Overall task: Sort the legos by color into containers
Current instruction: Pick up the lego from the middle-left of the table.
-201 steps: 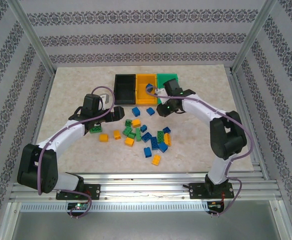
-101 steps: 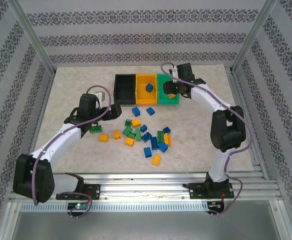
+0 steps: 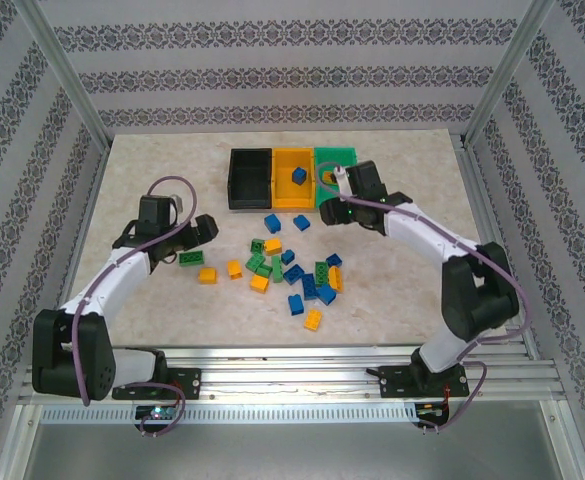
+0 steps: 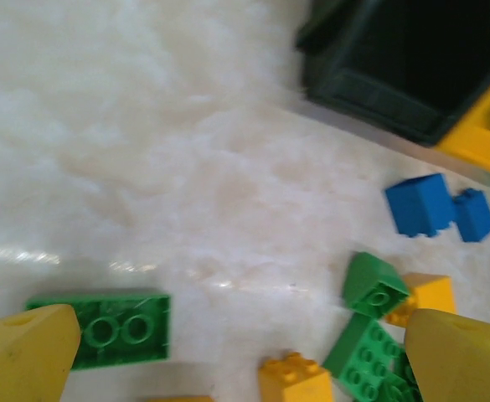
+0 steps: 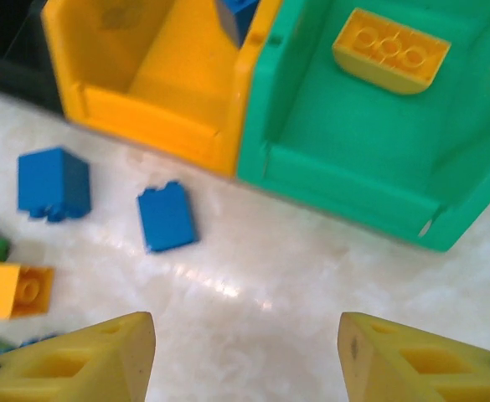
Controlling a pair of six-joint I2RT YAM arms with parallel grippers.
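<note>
Several blue, green and yellow-orange legos (image 3: 292, 268) lie scattered mid-table. The containers stand in a row behind them: black (image 3: 251, 180), yellow-orange (image 3: 292, 193) and green (image 3: 344, 157). A blue brick (image 3: 298, 176) lies in the yellow-orange bin, and a yellow brick (image 5: 391, 48) lies in the green bin (image 5: 353, 167). My right gripper (image 5: 245, 360) is open and empty over bare table just in front of the green bin, seen from above at the right gripper (image 3: 330, 213). My left gripper (image 3: 200, 230) is open and empty, hovering by a flat green brick (image 4: 102, 328).
Two blue bricks (image 5: 54, 182) (image 5: 167, 218) lie in front of the yellow-orange bin (image 5: 152, 117). A small yellow brick (image 4: 295, 378) and green bricks (image 4: 374, 285) lie between my left fingers. The black bin (image 4: 404, 67) is ahead of the left gripper. Bare tabletop (image 3: 142, 180) stretches to the far left.
My right arm swung from above the green bin back over the table in front of it, jaws open. My left gripper drew back to the left, away from the pile.
</note>
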